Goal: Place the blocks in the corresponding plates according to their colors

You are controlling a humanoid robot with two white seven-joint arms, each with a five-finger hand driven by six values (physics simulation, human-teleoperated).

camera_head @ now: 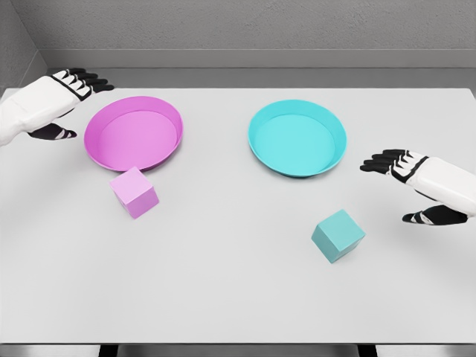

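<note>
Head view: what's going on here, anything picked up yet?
Nothing is held yet. The pink block sits on the white table just in front of the pink plate, and the teal block lies in front of the teal plate, a bit to its right. Both plates are empty. The left hand is open beside the pink plate, and the right hand is open to the right of the teal plate, above the teal block's side. Sorting has not started.
</note>
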